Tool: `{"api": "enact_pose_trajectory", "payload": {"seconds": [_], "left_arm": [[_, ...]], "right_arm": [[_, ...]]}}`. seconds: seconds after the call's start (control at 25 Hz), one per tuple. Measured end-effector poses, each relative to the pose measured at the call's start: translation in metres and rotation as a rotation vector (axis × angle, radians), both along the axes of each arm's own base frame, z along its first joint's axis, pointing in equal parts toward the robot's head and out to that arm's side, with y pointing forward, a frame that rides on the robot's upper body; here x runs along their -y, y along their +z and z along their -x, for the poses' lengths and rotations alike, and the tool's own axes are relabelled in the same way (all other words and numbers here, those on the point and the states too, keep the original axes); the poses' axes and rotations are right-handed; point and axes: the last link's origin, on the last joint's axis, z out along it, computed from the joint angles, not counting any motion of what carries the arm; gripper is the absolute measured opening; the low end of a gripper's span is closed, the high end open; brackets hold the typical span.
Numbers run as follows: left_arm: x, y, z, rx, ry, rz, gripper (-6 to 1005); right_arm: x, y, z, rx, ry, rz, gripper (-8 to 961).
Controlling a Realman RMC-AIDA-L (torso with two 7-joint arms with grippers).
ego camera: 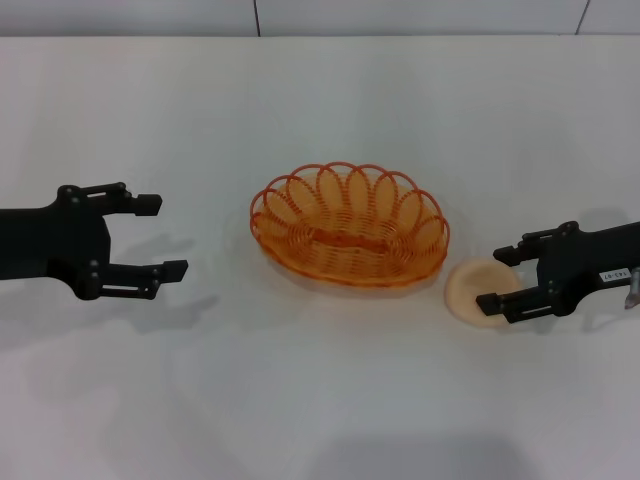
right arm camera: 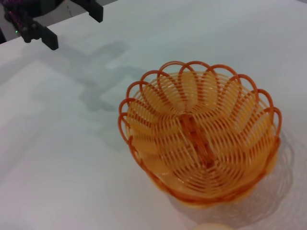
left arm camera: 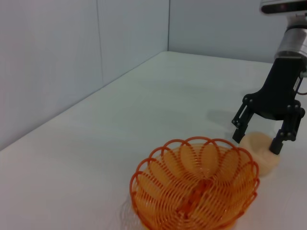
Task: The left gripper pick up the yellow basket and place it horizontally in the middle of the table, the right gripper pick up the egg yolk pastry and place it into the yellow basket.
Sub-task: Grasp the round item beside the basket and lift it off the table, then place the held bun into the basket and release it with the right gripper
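The yellow basket (ego camera: 350,225) stands upright in the middle of the table (ego camera: 320,400), long side across the view. It also shows in the left wrist view (left arm camera: 194,191) and the right wrist view (right arm camera: 201,134), and it is empty. The egg yolk pastry (ego camera: 476,289) lies on the table just right of the basket. My right gripper (ego camera: 497,278) is open, with its fingertips over the right part of the pastry (left arm camera: 261,155); I cannot tell whether they touch it. My left gripper (ego camera: 163,237) is open and empty, well left of the basket.
The white table runs back to a pale wall (left arm camera: 72,57) along its far edge. The right wrist view shows the left gripper (right arm camera: 73,27) far off beyond the basket, and a sliver of the pastry (right arm camera: 213,226) at the frame's edge.
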Motion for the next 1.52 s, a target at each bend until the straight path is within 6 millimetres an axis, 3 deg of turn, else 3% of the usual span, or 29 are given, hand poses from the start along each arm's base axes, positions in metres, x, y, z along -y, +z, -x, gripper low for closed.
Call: {"api": "enact_pose_trajectory", "payload": {"seconds": [0.08, 0.32, 0.4, 0.64, 0.92, 1.2, 1.4, 1.52], "left_arm": [[-0.001, -0.001, -0.001, 0.001, -0.003, 0.002, 866], [-0.001, -0.002, -0.001, 0.000, -0.004, 0.001, 866], [-0.002, -0.002, -0.001, -0.001, -0.002, -0.004, 866], [-0.004, -0.005, -0.002, -0.007, -0.012, -0.019, 866], [-0.005, -0.005, -0.001, -0.013, -0.016, -0.028, 866], [-0.004, -0.006, 0.000, -0.010, -0.010, -0.027, 866], [-0.002, -0.010, 0.000, -0.002, -0.007, -0.024, 866], [-0.001, -0.012, -0.002, 0.004, -0.009, -0.021, 866]], "right_arm": [[-0.001, -0.001, 0.000, -0.006, -0.010, -0.001, 869], [-0.003, -0.001, 0.003, -0.040, -0.013, -0.009, 748], [-0.003, -0.001, 0.003, -0.040, -0.010, -0.008, 516], [-0.003, -0.001, 0.003, -0.038, -0.006, -0.007, 283], [-0.005, 0.008, 0.002, -0.032, -0.001, -0.028, 177], [-0.007, 0.050, 0.002, -0.061, 0.017, -0.073, 148], [-0.006, 0.081, 0.017, -0.103, 0.074, -0.097, 117], [-0.009, 0.088, 0.033, -0.150, 0.112, -0.107, 90]]}}
